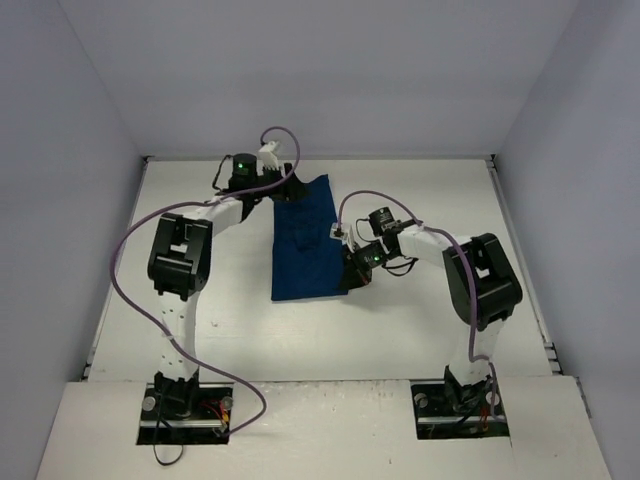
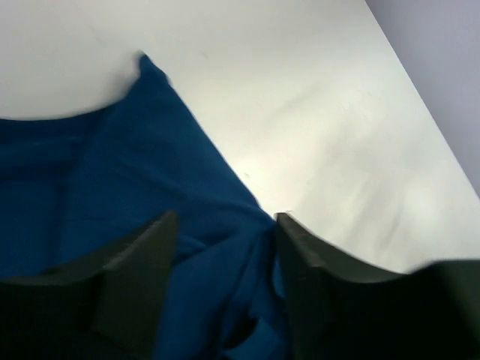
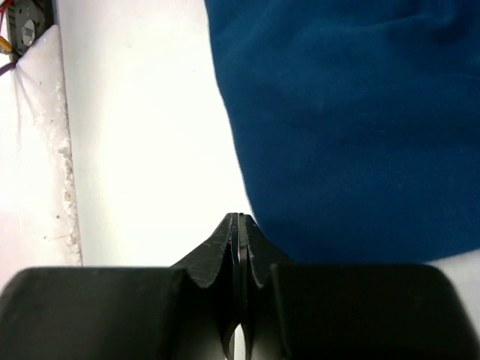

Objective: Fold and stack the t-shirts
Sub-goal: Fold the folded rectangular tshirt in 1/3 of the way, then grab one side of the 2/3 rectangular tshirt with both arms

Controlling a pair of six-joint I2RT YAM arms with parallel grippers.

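Fingers (image 2: 139,277) of the left gripper (image 2: 221,251) gape over the t-shirt (image 1: 305,240) near the table's (image 1: 230,330) far edge, the right gripper (image 3: 238,225) pinched closed beside its near corner; the crosswise fold probably needs fresh grips.
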